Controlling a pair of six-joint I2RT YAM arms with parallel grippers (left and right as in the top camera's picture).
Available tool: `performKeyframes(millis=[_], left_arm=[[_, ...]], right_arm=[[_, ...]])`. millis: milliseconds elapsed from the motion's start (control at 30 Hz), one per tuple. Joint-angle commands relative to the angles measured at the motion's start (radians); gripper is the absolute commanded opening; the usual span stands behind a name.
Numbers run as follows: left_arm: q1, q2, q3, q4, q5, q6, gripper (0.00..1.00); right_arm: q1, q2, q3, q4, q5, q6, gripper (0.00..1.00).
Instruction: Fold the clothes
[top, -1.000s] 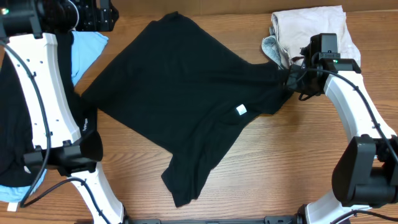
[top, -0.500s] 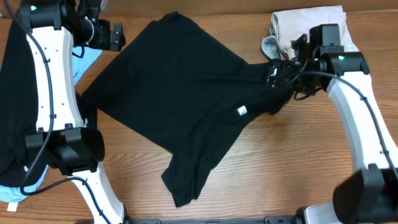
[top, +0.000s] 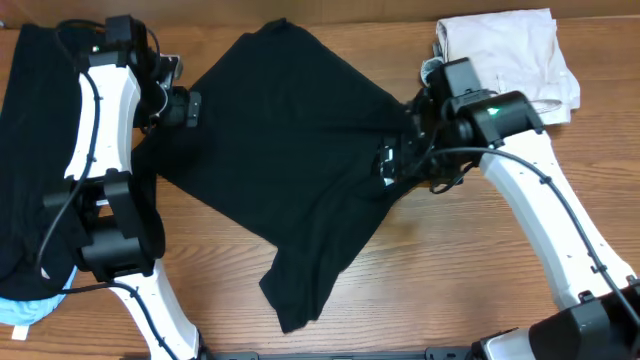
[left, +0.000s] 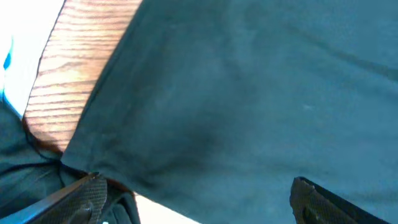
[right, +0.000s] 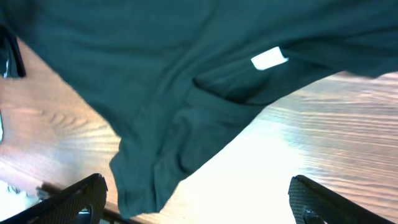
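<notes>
Wood-grain worktop under bright light.
The overhead view is filled edge to edge by a brown worktop (top: 470, 270) with streaked, darker grain lines; in the right wrist view a pale glare (right: 249, 168) is seen spread across the worktop's bare surface.

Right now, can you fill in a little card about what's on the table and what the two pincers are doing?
table: wood
middle: black shirt, spread out, not folded, white tag showing
far right: beige pile
left side: black cloth
left pincer: open, above the shirt's left edge, empty
right pincer: open, above the shirt by the tag, empty
</notes>
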Motion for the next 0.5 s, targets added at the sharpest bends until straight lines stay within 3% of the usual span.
performKeyframes(millis=[0, 200, 467], left_arm=[[0.023, 0.004, -0.051, 0.043, -0.03, -0.071, 0.95], [0.066, 0.006, -0.128, -0.026, -0.084, -0.202, 0.93], [0.113, 0.006, -0.342, 0.056, -0.069, -0.209, 0.87]], right_arm=[[0.038, -0.008, 0.013, -0.003, 0.028, 0.036, 0.97], [0.05, -0.008, 0.013, -0.004, 0.054, 0.042, 0.97], [0.048, -0.008, 0.013, -0.002, 0.088, 0.038, 0.98]])
